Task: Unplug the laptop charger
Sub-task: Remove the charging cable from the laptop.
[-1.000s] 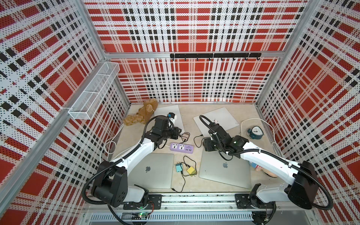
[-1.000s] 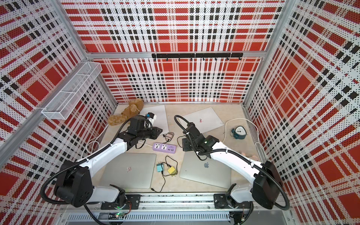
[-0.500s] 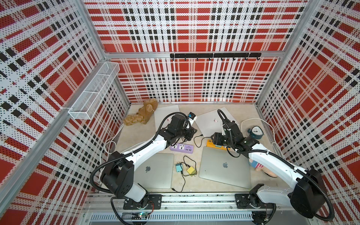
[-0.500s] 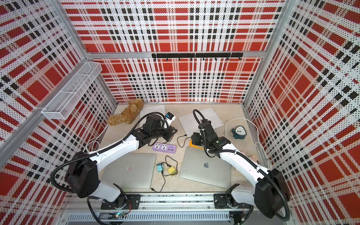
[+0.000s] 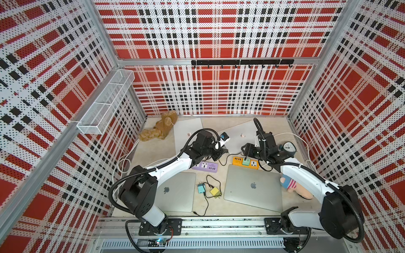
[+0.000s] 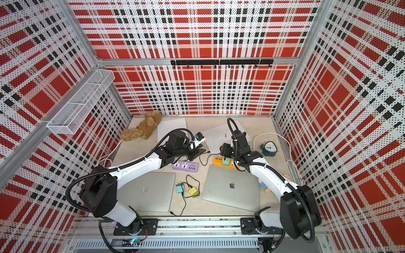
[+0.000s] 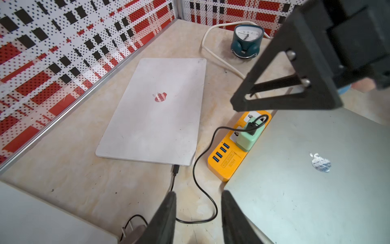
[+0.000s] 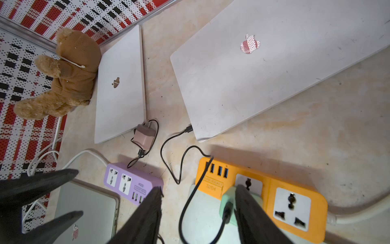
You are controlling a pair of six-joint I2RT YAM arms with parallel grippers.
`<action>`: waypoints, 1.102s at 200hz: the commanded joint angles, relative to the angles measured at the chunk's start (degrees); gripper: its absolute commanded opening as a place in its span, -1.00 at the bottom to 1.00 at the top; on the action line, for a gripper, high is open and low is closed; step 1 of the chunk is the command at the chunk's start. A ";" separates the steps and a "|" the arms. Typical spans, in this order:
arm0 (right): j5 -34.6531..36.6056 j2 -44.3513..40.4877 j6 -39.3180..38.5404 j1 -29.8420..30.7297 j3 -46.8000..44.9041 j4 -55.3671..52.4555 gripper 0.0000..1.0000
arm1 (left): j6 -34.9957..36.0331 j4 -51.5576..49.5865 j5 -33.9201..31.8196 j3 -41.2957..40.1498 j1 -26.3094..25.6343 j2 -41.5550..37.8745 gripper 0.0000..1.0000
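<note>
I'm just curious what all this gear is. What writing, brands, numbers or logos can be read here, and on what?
"S204": on the orange power strip.
"S204": on the purple power strip.
Finer print beside each: too blurred to read.
Apple logo, no words: on the pale laptop and the other three laptops.
Numerals on the clock dial: too small to read surely.

Mint charger (image 8: 228,195) in orange strip (image 8: 269,183) (purple strip (image 8: 130,181) nearby)
</note>
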 commanded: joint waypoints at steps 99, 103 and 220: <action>-7.92 14.18 -2.12 -5.65 8.53 5.04 0.13 | 4.85 10.41 10.72 0.15 5.16 14.35 -0.23; -8.22 14.81 -2.07 -5.66 8.83 5.13 0.13 | 4.80 10.42 10.70 0.38 5.16 14.78 -0.24; -10.78 23.87 0.03 -6.54 13.99 6.21 0.10 | 2.64 -1.90 -0.07 16.48 3.10 28.58 -0.25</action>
